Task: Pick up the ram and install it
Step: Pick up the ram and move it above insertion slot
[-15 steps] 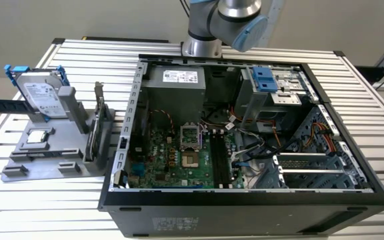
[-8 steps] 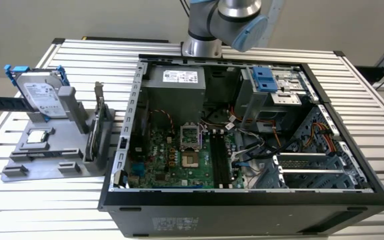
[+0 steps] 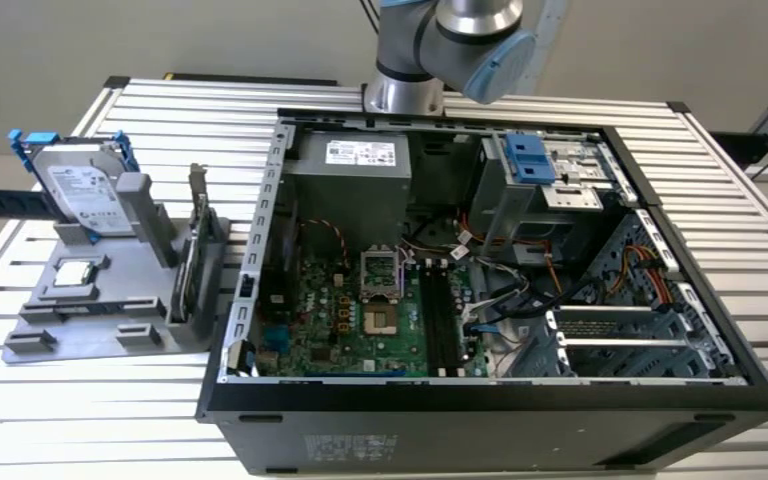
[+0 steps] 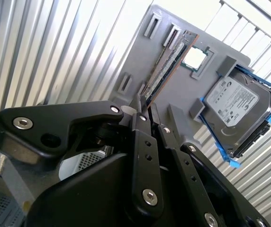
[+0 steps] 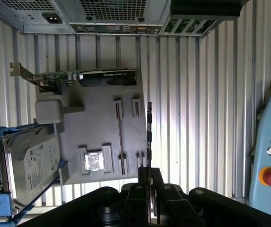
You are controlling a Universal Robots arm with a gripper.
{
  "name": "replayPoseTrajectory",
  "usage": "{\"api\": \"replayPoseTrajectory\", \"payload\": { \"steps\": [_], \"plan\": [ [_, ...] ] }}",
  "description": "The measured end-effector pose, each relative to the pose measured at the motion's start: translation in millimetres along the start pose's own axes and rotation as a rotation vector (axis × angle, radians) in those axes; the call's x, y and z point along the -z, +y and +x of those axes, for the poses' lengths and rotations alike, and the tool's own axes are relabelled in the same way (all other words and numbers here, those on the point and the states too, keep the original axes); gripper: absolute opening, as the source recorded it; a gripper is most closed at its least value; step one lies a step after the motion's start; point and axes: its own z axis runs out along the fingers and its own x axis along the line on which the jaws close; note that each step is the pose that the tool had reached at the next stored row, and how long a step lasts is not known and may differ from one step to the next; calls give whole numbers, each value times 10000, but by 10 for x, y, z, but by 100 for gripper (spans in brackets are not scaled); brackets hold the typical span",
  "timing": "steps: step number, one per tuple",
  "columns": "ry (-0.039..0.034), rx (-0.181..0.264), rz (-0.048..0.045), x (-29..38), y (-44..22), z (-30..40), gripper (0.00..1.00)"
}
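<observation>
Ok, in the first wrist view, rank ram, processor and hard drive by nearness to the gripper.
1. ram, standing on edge in the holder.
2. processor, seated beyond the ram.
3. hard drive, at the holder's outer edge.

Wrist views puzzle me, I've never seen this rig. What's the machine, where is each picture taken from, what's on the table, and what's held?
One robot arm with a gripper. The exterior view looks from off the arm at a slatted table carrying an open computer case and, on the exterior view's left, a grey tray. Both wrist views come from cameras riding on the arm, looking past the fingers to the tray, which holds a hard drive, an expansion card and a processor chip. The gripper is shut on the ram, held up off the tray.
</observation>
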Motion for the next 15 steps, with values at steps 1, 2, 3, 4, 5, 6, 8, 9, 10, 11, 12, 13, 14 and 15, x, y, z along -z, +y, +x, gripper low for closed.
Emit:
{"api": "replayPoseTrajectory", "payload": {
  "steps": [1,2,3,4,5,6,8,9,10,11,12,13,14,15],
  "plan": [
    [0,0,0,5,0,0,0],
    [0,0,0,11,0,-1,0],
    [0,0,0,15,0,-1,0],
    [0,0,0,20,0,-1,0],
    [1,-1,0,25,0,-2,0],
    [0,0,0,30,0,-2,0],
    [0,0,0,39,0,-3,0],
    [0,0,0,43,0,-3,0],
    [1,0,-1,48,1,-3,0],
    [0,0,-1,52,1,-3,0],
    [0,0,0,58,1,-4,0],
    [0,0,0,62,1,-4,0],
    [1,0,0,66,1,-4,0],
    [0,0,0,70,1,-5,0]
  ]
}}
